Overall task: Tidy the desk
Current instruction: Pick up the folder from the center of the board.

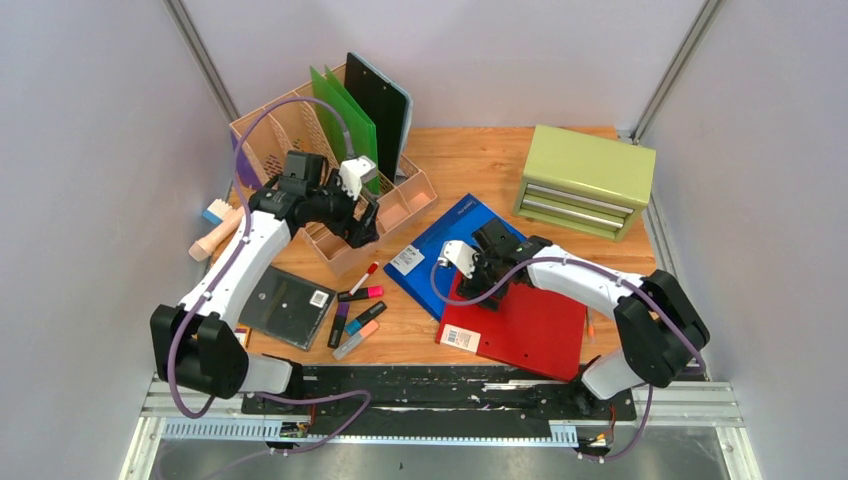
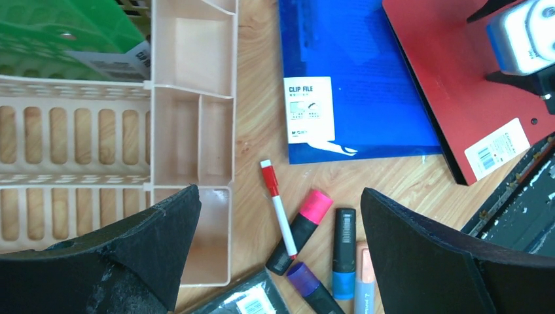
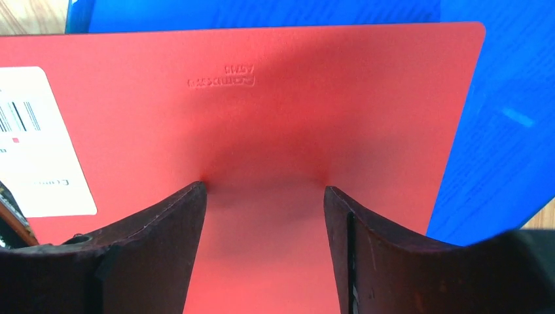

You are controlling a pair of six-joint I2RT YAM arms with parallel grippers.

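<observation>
The wooden desk (image 1: 470, 165) carries a red folder (image 1: 525, 325) lying partly over a blue clip file (image 1: 450, 240). My right gripper (image 1: 475, 285) points down onto the red folder (image 3: 262, 98). In the right wrist view the right gripper (image 3: 263, 188) is open, both tips resting on the flat red cover with nothing between them. My left gripper (image 1: 362, 228) hovers wide open by the front corner of the beige organizer (image 1: 300, 130). Under the left gripper (image 2: 280, 193) lie a red-capped pen (image 2: 278, 206), a pink highlighter (image 2: 304, 229) and a blue highlighter (image 2: 343, 252).
A green drawer cabinet (image 1: 585, 180) stands at the back right. Green and black folders (image 1: 360, 105) stand in the organizer. A black notebook (image 1: 285, 305) lies left of the markers, and a pink item (image 1: 215, 238) at the far left. A black rail (image 1: 440, 385) edges the front.
</observation>
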